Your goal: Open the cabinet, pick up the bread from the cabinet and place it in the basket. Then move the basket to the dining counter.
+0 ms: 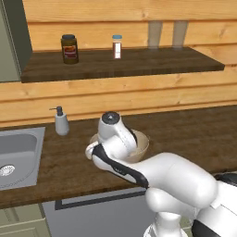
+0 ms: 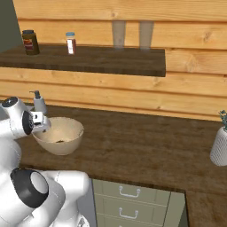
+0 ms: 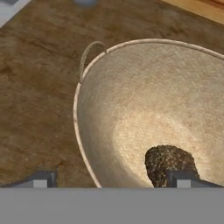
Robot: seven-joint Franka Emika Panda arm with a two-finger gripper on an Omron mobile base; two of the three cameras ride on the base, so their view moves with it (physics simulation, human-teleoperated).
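Observation:
The basket point(image 1: 144, 139), a wide tan woven bowl point(image 2: 62, 144), stands on the dark wooden counter with a small loop handle on its rim. The bread point(image 3: 170, 162), a dark speckled lump, lies at the bottom of the basket point(image 3: 131, 109), and shows as a dark patch point(image 2: 57, 141) in the right base view. My gripper point(image 3: 111, 180) hangs open just above the basket's near rim. One fingertip point(image 3: 41, 179) is outside over the counter and the other fingertip point(image 3: 181, 179) is inside, beside the bread. Nothing is held. A grey-green cabinet point(image 1: 11, 41) side shows at upper left.
A soap dispenser point(image 1: 61, 121) stands behind the basket, by the steel sink point(image 1: 18, 152). The wall shelf point(image 1: 152, 62) carries a dark jar point(image 1: 69, 48) and a spice bottle point(image 1: 117, 46). A white vase point(image 2: 220, 144) sits far right. Drawers point(image 2: 128, 199) lie below the counter.

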